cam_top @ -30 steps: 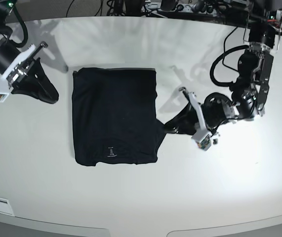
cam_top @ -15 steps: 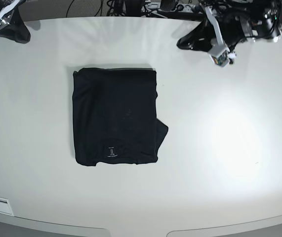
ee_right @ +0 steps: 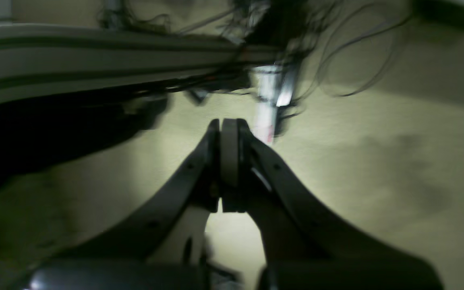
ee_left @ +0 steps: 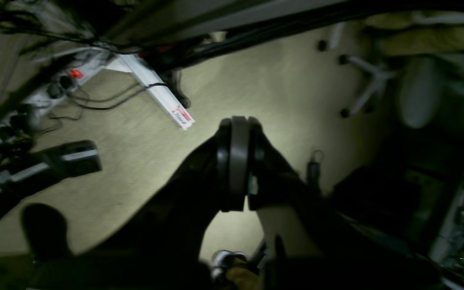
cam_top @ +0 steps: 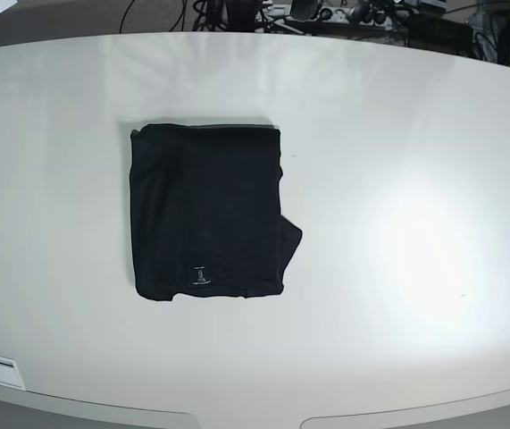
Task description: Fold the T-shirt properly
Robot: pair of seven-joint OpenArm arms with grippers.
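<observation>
The T-shirt [cam_top: 205,213] lies folded on the desk [cam_top: 397,179]. My left gripper [ee_left: 236,161] and right gripper [ee_right: 228,161] are both clamped together, empty.

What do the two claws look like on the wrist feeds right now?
Both look alike. The left claw has two curved black fingers with a flat grey pad strip running down the middle. The right claw shows the same black fingers and grey strip. No markings or cables are readable on either; the right view is blurred.

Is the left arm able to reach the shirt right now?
Probably not at once: the left gripper is shut and off the table, facing the floor. Nothing covers the shirt, though.
</observation>
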